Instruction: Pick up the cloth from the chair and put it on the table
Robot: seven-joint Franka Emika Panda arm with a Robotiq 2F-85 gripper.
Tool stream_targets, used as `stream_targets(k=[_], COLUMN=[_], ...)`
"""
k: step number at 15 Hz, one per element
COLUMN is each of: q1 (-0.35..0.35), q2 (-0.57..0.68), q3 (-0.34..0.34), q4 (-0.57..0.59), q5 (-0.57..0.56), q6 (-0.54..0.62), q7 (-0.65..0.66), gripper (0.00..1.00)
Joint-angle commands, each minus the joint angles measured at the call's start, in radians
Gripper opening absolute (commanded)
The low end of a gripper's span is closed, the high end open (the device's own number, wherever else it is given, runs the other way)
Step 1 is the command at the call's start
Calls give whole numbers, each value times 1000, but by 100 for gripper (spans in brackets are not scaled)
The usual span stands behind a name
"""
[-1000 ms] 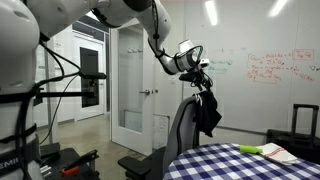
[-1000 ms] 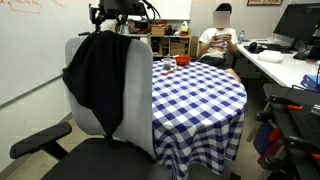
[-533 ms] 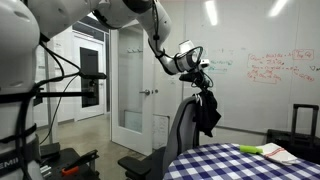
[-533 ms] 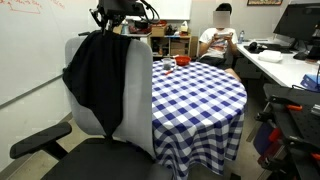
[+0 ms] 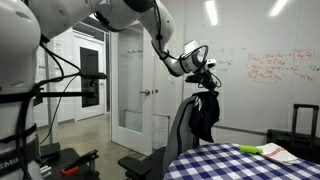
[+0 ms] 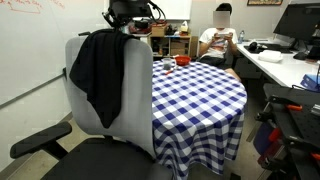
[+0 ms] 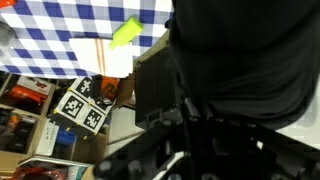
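Cloth, black and limp, hanging against chair from jaws clamping its top, shifting slightly toward table since earlier.

Bright, even indoor light from long white ceiling tube lamps, blown out to glare in an exterior view, with pale reflections on the glossy whiteboard wall. Large black soft cloth is a near featureless dark mass in both exterior views, folds barely readable, shadows soft. Wrist view dim and blurred up close, cloth out of focus; blue-and-white checkered table sharper, brighter.
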Motion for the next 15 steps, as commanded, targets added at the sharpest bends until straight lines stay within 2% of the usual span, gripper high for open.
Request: stream_targets(k=[1, 4, 8, 13, 15], q1=[21, 42, 86, 171, 228], q2=[49, 72, 92, 44, 15], q3=[-161, -293, -428, -530, -587], q4=[16, -12, -77, -276, -372], q5=[-39, -76, -130, -146, -160], q6=[18, 21, 11, 33, 58], q7=[83, 180, 322, 451, 491], gripper=[5, 5, 6, 5, 6])
